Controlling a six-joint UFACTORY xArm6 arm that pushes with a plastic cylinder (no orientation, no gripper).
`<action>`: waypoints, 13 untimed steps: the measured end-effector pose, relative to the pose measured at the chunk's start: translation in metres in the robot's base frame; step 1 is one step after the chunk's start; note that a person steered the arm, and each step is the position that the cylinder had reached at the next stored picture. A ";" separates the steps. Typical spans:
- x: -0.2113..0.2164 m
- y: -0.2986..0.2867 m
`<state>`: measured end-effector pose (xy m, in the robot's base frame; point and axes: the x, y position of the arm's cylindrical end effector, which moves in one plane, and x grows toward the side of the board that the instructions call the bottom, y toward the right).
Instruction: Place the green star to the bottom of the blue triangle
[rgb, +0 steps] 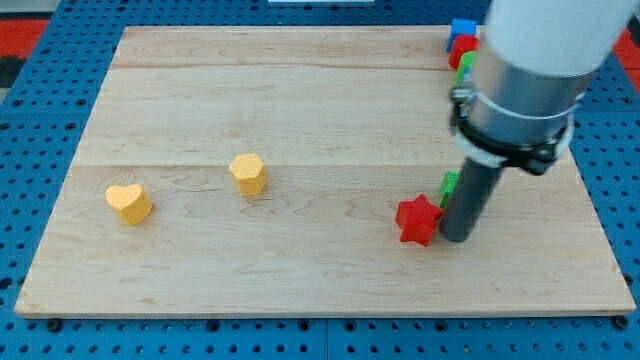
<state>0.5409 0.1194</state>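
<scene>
No jaws here, so nothing is gripped: the arm ends in a dark rod whose tip (456, 238) rests on the worktop (300, 100), touching or just beside the red star (418, 219) on its left. A sliver of green (450, 183) shows just behind the rod; it may be the green star, but the rod hides its shape. At the view's top right a blue block (463, 28), a red block (461, 46) and another green piece (466, 66) crowd together, half hidden by the arm; whether the blue one is the triangle I cannot tell. I judge the step early: finding the star. Next, the tip should get behind the green piece without dragging the red star. The arm hangs upright from the view's top right.
</scene>
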 end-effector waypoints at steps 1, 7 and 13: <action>-0.022 -0.006; -0.106 0.045; -0.151 0.058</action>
<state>0.3903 0.1771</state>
